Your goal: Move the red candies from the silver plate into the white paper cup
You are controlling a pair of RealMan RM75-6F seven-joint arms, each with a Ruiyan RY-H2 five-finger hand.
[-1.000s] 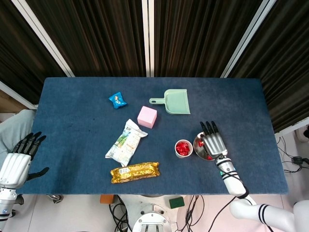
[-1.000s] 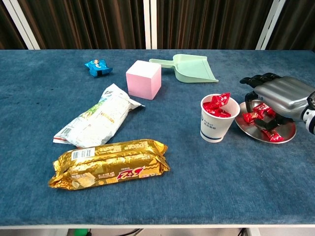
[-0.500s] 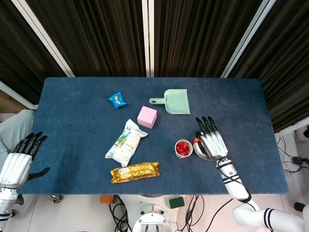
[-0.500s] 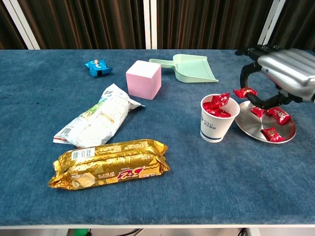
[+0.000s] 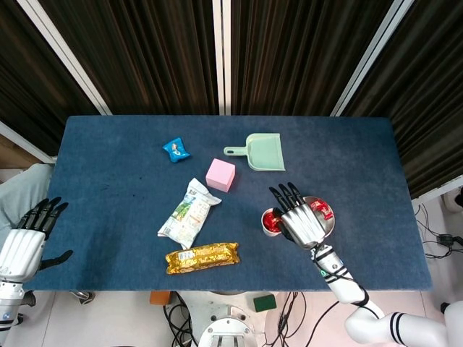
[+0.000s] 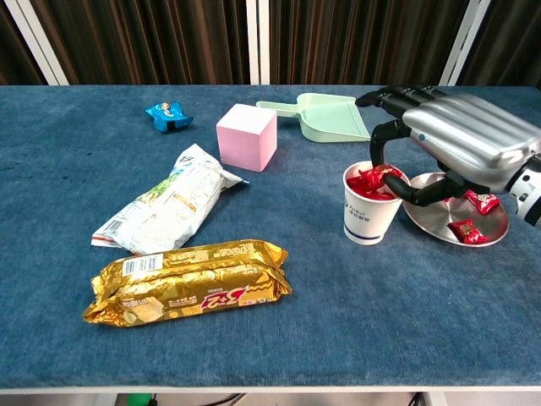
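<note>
The white paper cup [image 5: 270, 230] [image 6: 370, 211] stands right of table centre with several red candies in it. Just right of it lies the silver plate [image 5: 329, 225] [image 6: 455, 238], where three red candies [image 6: 464, 230] remain in the chest view. My right hand [image 5: 300, 220] [image 6: 461, 135] hovers over the cup and the plate's left side, its thumb and a finger reaching down to the cup's mouth and pinching a red candy [image 6: 382, 174] there. My left hand [image 5: 27, 238] hangs off the table's front left corner, fingers apart, holding nothing.
A pink cube [image 5: 220, 174] [image 6: 246, 135] and a green dustpan [image 5: 260, 152] [image 6: 325, 114] sit behind the cup. To its left lie a white snack bag [image 5: 188, 213] [image 6: 169, 203] and a gold biscuit pack [image 5: 201, 256] [image 6: 190, 283]. A blue packet [image 5: 176, 150] [image 6: 167, 114] lies far left.
My right hand lifted a red candy off the plate and carried it left, from above the plate to the cup's mouth. The left hand stayed put.
</note>
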